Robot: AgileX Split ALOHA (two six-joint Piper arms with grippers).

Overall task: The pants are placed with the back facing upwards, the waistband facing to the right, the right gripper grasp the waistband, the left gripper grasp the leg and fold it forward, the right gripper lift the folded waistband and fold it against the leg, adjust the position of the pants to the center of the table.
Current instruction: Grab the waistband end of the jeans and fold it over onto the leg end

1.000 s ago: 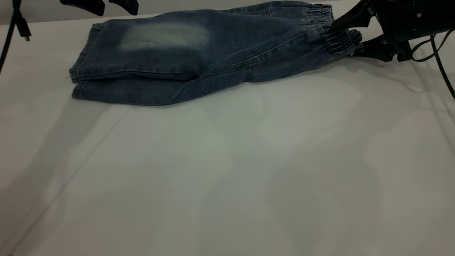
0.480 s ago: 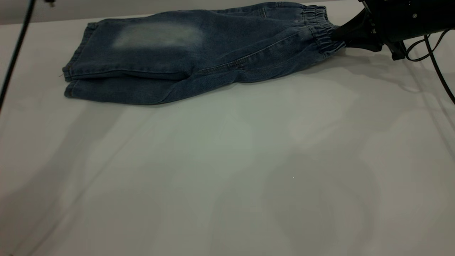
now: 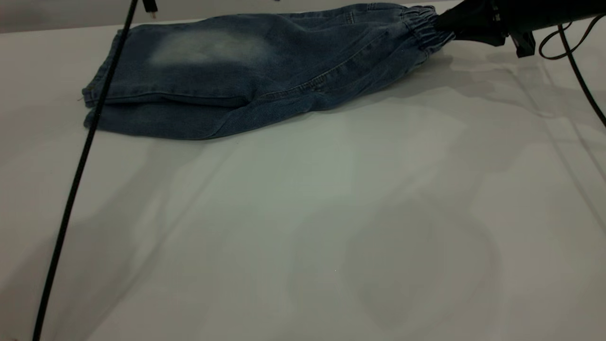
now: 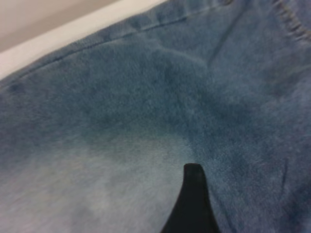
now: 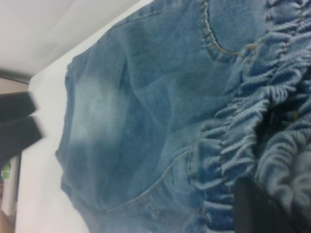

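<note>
Right gripper (image 3: 447,23) clamped on waistband (image 3: 426,26) at desk's (image 3: 331,213) far right, raising that end to fold pants (image 3: 255,71), halved lengthwise along far edge; left gripper (image 4: 192,204) over faded patch, opening not discernible.

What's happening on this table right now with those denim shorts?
A two-armed robot is folding the pants on the table. They already lie doubled lengthwise, one leg over the other, near the far edge. The right pincer is clamped on the waistband at the right end, which looks raised slightly off the surface. The left pincer hovers above the pale faded patch without gripping; only one of its fingers shows. The waistband-to-leg fold is not yet made.
</note>
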